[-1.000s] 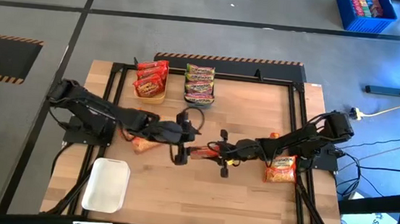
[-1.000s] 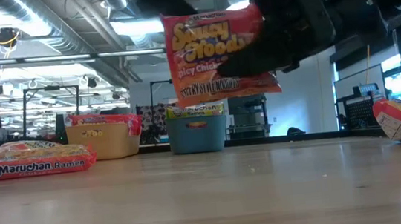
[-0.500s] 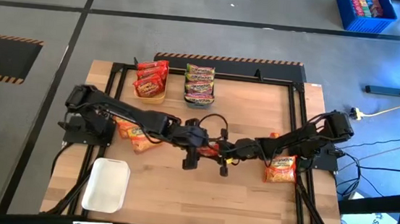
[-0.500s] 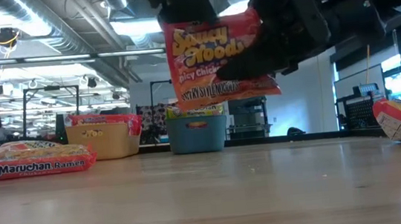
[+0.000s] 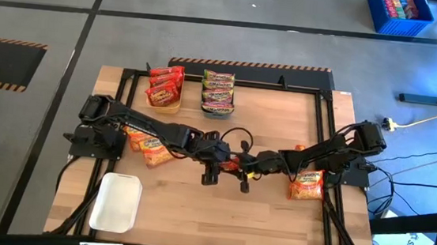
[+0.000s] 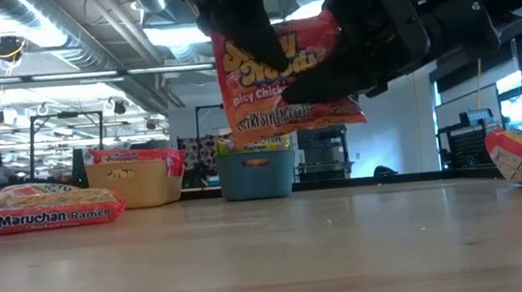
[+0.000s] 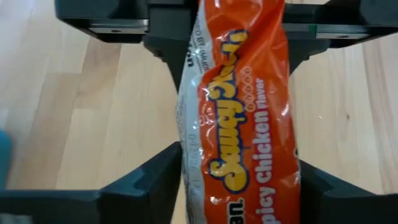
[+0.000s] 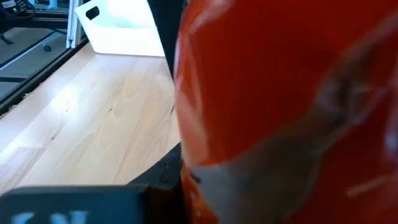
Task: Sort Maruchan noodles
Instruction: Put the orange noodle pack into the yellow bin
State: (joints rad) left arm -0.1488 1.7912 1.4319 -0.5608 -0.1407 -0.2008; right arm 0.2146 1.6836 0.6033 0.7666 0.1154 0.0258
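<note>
Since a second ago the left gripper (image 5: 211, 166) came down at mid-table, meeting the right gripper (image 5: 238, 169). Low view: the orange noodle packet (image 6: 285, 77) hangs above the wooden table (image 6: 273, 261), pinched by the right gripper. Left wrist view: left fingers (image 7: 149, 180) flank the packet, apparently not clamped yet.

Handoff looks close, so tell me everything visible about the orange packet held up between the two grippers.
The orange crinkly plastic noodle packet hangs upright above the middle of the wooden table, clear of it. Yellow lettering reads "Saucy Noodles". The right gripper pinches one side; the left gripper straddles it, fingers at both edges, not visibly clamped.
</note>
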